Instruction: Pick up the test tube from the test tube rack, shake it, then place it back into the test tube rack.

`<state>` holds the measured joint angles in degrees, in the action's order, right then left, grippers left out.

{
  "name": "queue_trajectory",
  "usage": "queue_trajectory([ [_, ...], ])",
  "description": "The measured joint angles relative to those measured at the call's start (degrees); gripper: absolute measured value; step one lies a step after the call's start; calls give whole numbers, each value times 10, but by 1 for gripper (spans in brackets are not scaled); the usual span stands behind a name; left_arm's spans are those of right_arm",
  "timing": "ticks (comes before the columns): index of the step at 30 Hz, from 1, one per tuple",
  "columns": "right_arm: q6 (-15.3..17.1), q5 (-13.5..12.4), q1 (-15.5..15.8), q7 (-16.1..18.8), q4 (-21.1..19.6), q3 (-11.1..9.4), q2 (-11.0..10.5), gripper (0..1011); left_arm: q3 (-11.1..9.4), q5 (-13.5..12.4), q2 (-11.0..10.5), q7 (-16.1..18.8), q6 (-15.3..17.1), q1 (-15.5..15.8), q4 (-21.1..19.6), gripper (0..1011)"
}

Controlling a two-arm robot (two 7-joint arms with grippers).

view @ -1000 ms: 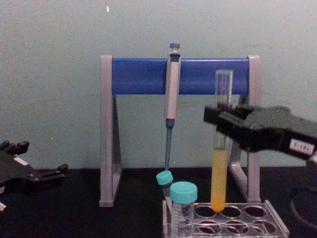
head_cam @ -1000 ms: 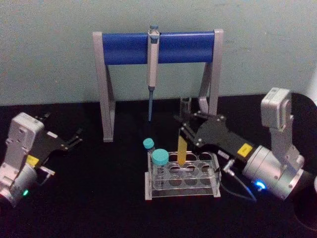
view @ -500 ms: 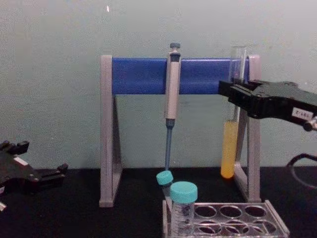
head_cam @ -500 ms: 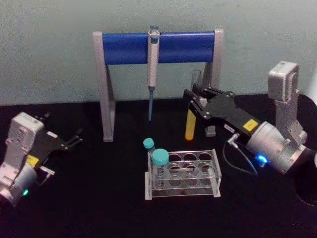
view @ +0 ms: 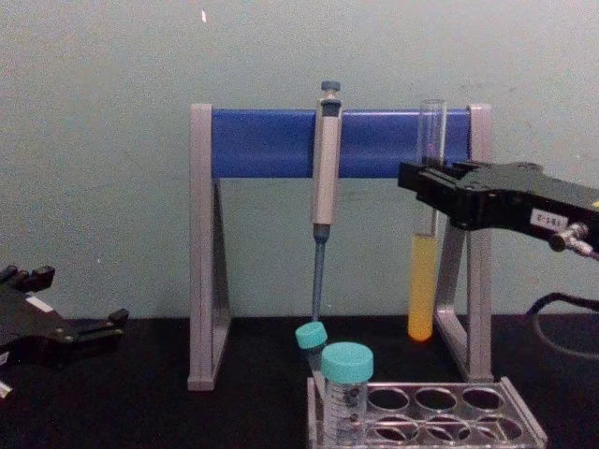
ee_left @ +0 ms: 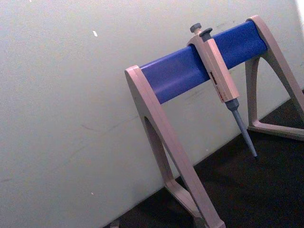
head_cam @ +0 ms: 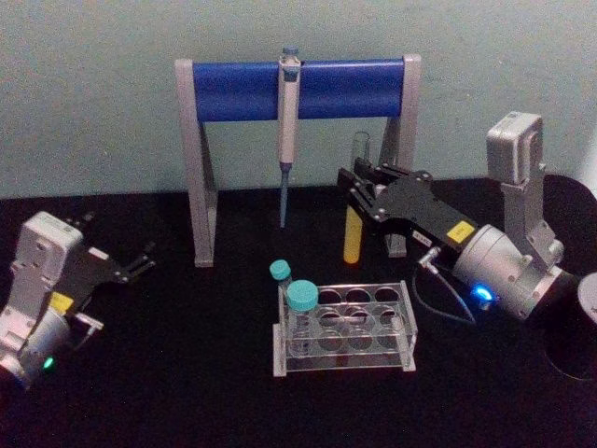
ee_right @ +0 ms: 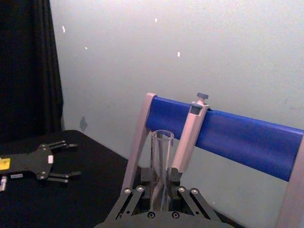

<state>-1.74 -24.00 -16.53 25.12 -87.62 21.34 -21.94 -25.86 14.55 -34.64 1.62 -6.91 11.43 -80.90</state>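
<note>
right gripper (head_cam: 357, 185) clamped on test tube (head_cam: 353, 241), out of test tube rack (head_cam: 343, 360), nudged left; left gripper (head_cam: 119, 243) parked, splayed.

The black tabletop (head_cam: 187, 373) carries the clear test tube rack (head_cam: 343, 360) toward the front, and the grey-and-blue pipette stand (head_cam: 233, 91) behind it by the wall.

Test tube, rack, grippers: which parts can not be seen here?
Test tube: middle hidden by the right gripper, shut on it, chest view.
Its liquid: hidden behind that gripper, right wrist view.
Test tube rack: front cut off, chest view's bottom edge.
Left gripper: cut off, chest view's left edge.
</note>
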Motion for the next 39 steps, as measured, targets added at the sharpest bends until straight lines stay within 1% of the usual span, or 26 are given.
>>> queue_trajectory([
  [6, 1, 2, 11, -9, -12, -13, -9, 232, 0, 0, 0, 0, 0, 0, 0, 1001],
  [8, 4, 1, 25, -14, -26, -22, -18, 232, 0, 0, 0, 0, 0, 0, 0, 1001],
  [12, 9, -1, 46, -17, -47, -32, -31, 232, 0, 0, 0, 0, 0, 0, 0, 1001],
  [14, 15, -4, 68, -17, -68, -38, -44, 232, 0, 0, 0, 0, 0, 0, 0, 1001],
  [15, 15, -4, 68, -17, -68, -38, -44, 232, 0, 0, 0, 0, 0, 0, 0, 1001],
  [17, 21, -8, 84, -14, -82, -40, -53, 232, 0, 0, 0, 0, 0, 0, 0, 1001],
  [19, 25, -12, 92, -9, -90, -40, -57, 232, 0, 0, 0, 0, 0, 0, 0, 1001],
  [20, 27, -17, 99, -3, -95, -38, -60, 232, 0, 0, 0, 0, 0, 0, 0, 1001],
  [23, 27, -25, 103, 7, -100, -32, -61, 232, 0, 0, 0, 0, 0, 0, 0, 1001],
  [27, 23, -35, 95, 21, -96, -18, -53, 232, 0, 0, 0, 0, 0, 0, 0, 1001],
  [32, 12, -41, 68, 28, -74, -2, -37, 232, 0, 0, 0, 0, 0, 0, 0, 1001],
  [37, 0, -41, 42, 26, -50, 4, -23, 232, 0, 0, 0, 0, 0, 0, 0, 1001],
  [39, -2, -40, 36, 23, -45, 4, -20, 232, 0, 0, 0, 0, 0, 0, 0, 1001],
])
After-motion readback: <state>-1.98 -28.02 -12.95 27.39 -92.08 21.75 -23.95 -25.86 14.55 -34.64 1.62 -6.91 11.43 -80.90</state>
